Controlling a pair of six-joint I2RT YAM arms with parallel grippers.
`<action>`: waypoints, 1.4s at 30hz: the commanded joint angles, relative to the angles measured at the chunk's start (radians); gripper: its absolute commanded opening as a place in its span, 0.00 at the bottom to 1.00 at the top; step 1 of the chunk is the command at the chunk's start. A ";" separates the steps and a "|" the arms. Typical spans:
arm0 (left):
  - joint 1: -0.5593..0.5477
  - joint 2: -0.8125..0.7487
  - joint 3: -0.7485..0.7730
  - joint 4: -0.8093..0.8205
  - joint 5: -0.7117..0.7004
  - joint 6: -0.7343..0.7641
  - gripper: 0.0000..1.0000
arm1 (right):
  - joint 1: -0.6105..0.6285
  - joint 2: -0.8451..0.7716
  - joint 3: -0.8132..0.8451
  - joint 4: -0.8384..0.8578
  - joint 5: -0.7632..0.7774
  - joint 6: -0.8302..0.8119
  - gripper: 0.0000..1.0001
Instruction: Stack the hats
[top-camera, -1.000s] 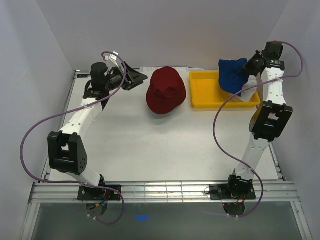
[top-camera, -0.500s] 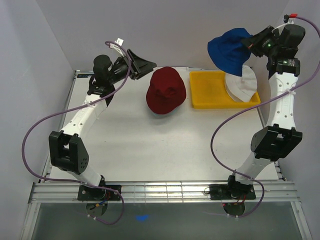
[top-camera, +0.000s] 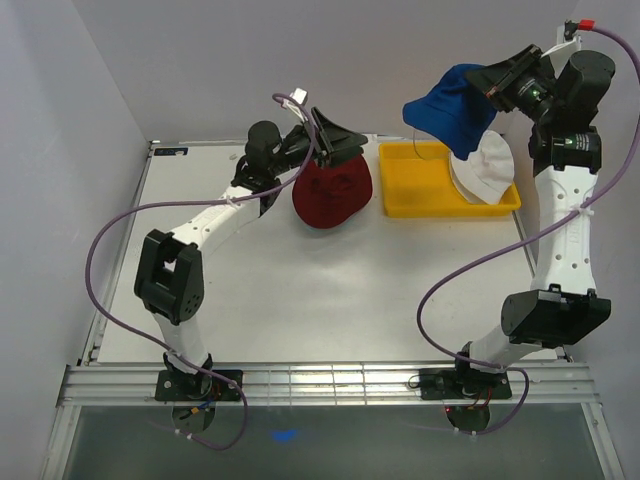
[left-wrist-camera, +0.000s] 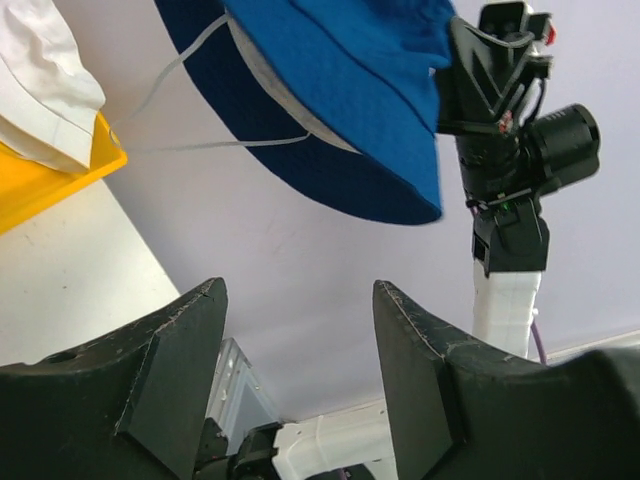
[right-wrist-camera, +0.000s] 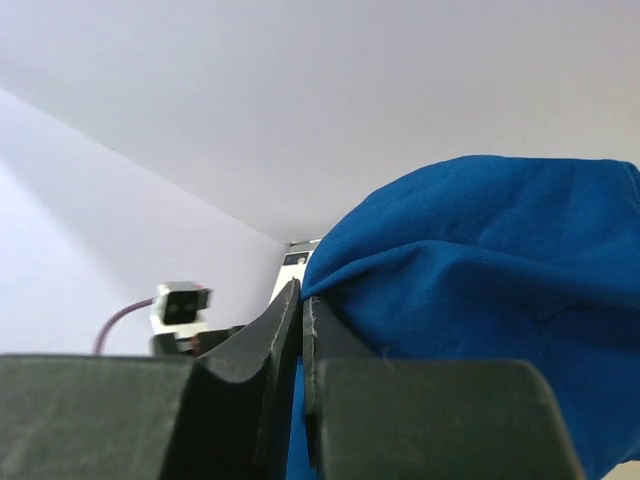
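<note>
A dark red hat lies on the table at the back centre. My right gripper is shut on the navy blue hat and holds it high above the yellow tray; the hat fills the right wrist view and hangs in the left wrist view. A white hat lies in the tray, also visible in the left wrist view. My left gripper is open and empty, high above the dark red hat's far edge. The grey and teal hats are out of view.
The yellow tray stands at the back right, its corner showing in the left wrist view. White walls enclose the table on three sides. A purple cable loops from each arm. The right arm stands tall along the right edge.
My left gripper has swung right from the back left corner to above the dark red hat. My right gripper has lifted the navy blue hat out of the tray and moved it slightly left.
</note>
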 joint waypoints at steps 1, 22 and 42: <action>-0.027 0.016 0.042 0.107 -0.036 -0.099 0.70 | 0.031 -0.081 -0.018 0.083 -0.023 0.025 0.08; -0.071 -0.045 -0.042 0.260 -0.255 -0.206 0.70 | 0.218 -0.120 -0.073 0.088 0.005 -0.004 0.08; -0.060 0.062 0.096 0.325 -0.234 -0.275 0.07 | 0.267 -0.107 -0.083 0.032 0.008 -0.065 0.08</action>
